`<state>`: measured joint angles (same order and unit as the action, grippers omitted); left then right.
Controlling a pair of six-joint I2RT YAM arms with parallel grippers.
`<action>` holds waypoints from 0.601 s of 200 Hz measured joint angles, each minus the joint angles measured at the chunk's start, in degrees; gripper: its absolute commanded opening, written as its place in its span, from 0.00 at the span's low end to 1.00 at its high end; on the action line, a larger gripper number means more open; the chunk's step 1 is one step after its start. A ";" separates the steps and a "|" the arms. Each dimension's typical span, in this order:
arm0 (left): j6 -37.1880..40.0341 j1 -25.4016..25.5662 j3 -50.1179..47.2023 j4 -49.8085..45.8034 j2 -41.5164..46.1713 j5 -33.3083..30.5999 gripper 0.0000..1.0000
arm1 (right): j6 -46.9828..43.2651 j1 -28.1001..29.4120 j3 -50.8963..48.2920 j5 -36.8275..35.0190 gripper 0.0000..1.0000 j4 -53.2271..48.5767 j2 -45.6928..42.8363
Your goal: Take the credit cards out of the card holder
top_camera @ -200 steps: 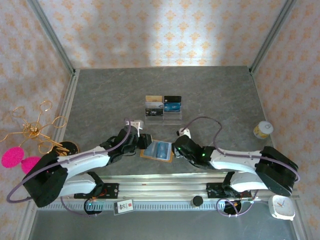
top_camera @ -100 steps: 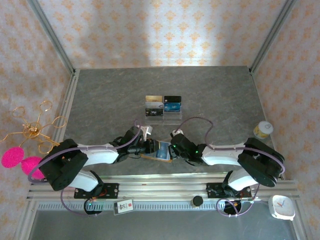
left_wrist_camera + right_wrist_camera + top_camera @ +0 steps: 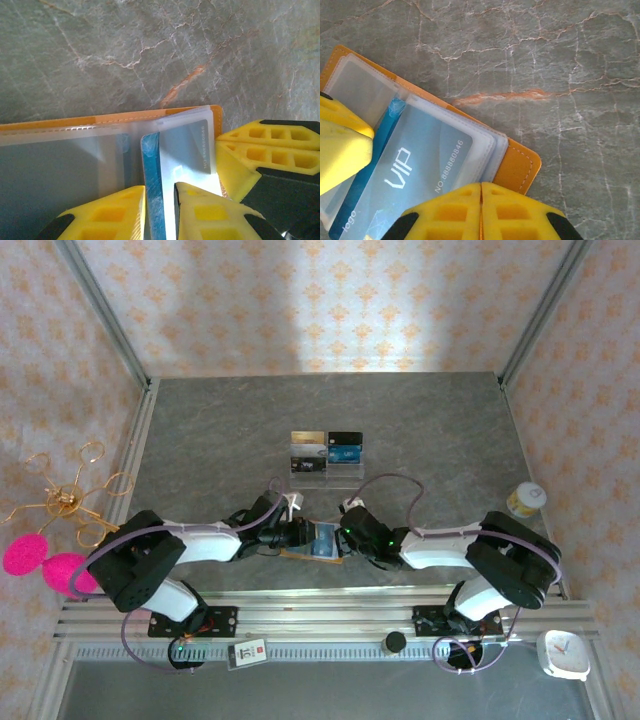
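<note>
The tan-orange card holder (image 3: 326, 543) lies open near the table's front edge, between both grippers. A light blue credit card (image 3: 415, 170) marked VIP sticks partly out of a clear sleeve. My left gripper (image 3: 159, 187) has that card's blue edge (image 3: 151, 170) between its yellow fingers and is not yet shut on it. My right gripper (image 3: 481, 186) is shut on the holder's orange corner (image 3: 522, 167), with a thin orange line showing between its pads. In the top view the left gripper (image 3: 303, 534) and right gripper (image 3: 345, 536) almost meet over the holder.
A clear tiered stand (image 3: 327, 453) with several cards stands behind the holder at mid-table. A small yellow-white tub (image 3: 525, 499) sits at the right edge. A gold wire rack (image 3: 70, 502) and pink puffs (image 3: 25, 555) are outside the left rail.
Both arms have come down and in toward the holder. The right gripper has shut on the holder's corner. The left gripper has kept its width.
</note>
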<state>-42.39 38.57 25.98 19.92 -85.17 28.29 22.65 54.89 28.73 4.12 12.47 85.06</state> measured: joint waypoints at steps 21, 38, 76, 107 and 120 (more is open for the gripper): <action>0.02 0.00 0.33 0.00 -0.26 -0.04 0.23 | 0.00 -0.11 0.00 0.00 0.07 0.22 0.20; 0.00 0.00 0.33 0.00 -0.26 -0.17 0.21 | 0.02 -0.22 0.00 0.00 0.06 1.14 0.74; -0.22 -0.11 0.13 0.09 -0.24 -0.22 0.20 | 0.04 -0.33 -0.02 0.00 0.05 2.49 1.29; -1.03 -0.44 -0.92 1.09 0.07 -0.26 0.12 | 0.13 -0.33 -0.26 0.00 0.05 2.89 1.29; -1.62 -0.74 -1.51 1.81 0.07 -0.17 0.00 | 0.24 -0.33 -0.28 0.00 0.04 2.97 1.27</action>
<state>-44.01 37.82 24.47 21.74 -85.10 28.12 22.90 54.57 28.45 4.12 15.44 86.32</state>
